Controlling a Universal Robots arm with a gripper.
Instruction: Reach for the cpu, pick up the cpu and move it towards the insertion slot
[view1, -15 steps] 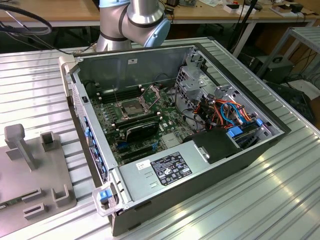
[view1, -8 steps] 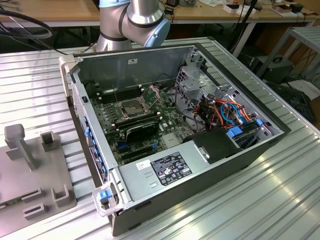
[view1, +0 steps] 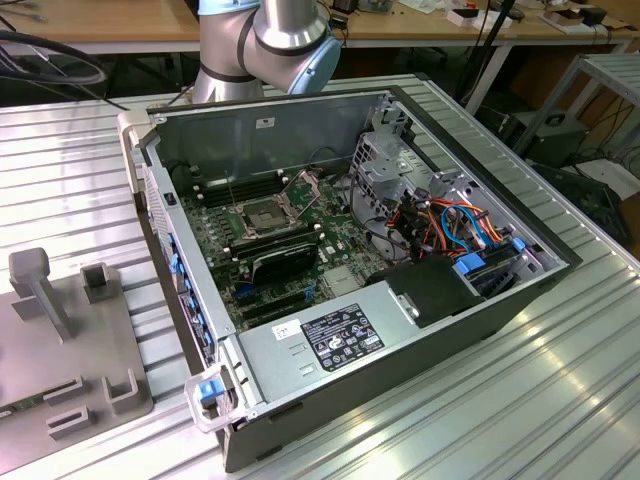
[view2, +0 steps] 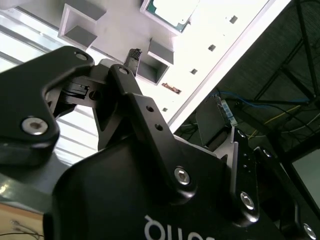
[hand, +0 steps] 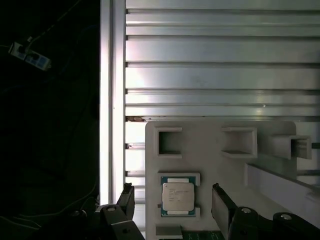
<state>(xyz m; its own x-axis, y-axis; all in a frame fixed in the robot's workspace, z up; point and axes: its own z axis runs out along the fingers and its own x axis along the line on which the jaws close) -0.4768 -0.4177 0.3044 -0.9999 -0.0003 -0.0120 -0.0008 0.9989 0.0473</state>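
Observation:
The cpu (hand: 178, 196) is a small square chip with a silver lid and green rim. It lies flat in a recess of a pale grey fixture plate (hand: 210, 165), and its corner also appears in the second wrist view (view2: 172, 11). My gripper (hand: 173, 202) is open, with one black finger (hand: 126, 199) on each side of the chip and clear gaps between them and it. How high the fingers hang above the plate I cannot tell. The insertion slot (view1: 262, 213) is a silver-framed square socket on the motherboard inside the open computer case, its thin metal plate (view1: 300, 186) hinged up.
The open computer case (view1: 400, 330) lies on a ribbed aluminium table (view1: 560, 380), with memory slots, a black shroud (view1: 283, 258), cables and a power supply inside. A grey fixture with raised blocks (view1: 60, 330) sits at the exterior view's left. Square pockets (hand: 169, 141) stand on the plate near the chip.

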